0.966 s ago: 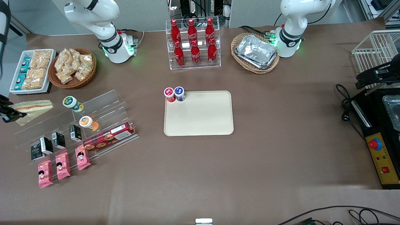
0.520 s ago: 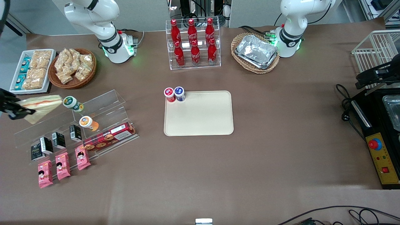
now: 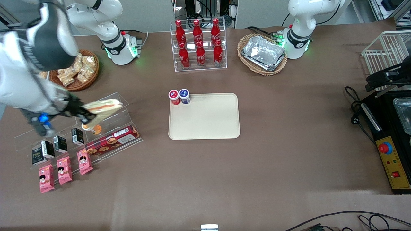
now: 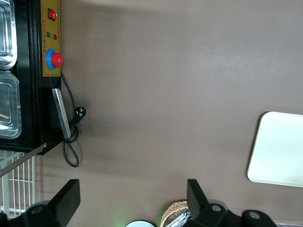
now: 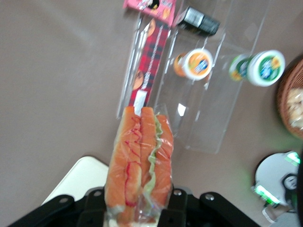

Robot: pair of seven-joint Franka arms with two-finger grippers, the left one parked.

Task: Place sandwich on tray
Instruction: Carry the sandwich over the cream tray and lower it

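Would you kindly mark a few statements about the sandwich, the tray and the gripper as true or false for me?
1. The gripper holds the sandwich above the clear acrylic display stand. True.
2. The sandwich already lies on the tray. False: it is held in the air, toward the working arm's end of the table.
3. Two small jars, one with a red lid and one with a blue lid, stand at a corner of the tray. True.
4. The wicker basket beside the cola bottle rack holds bagged snacks. False: it holds silver foil trays.
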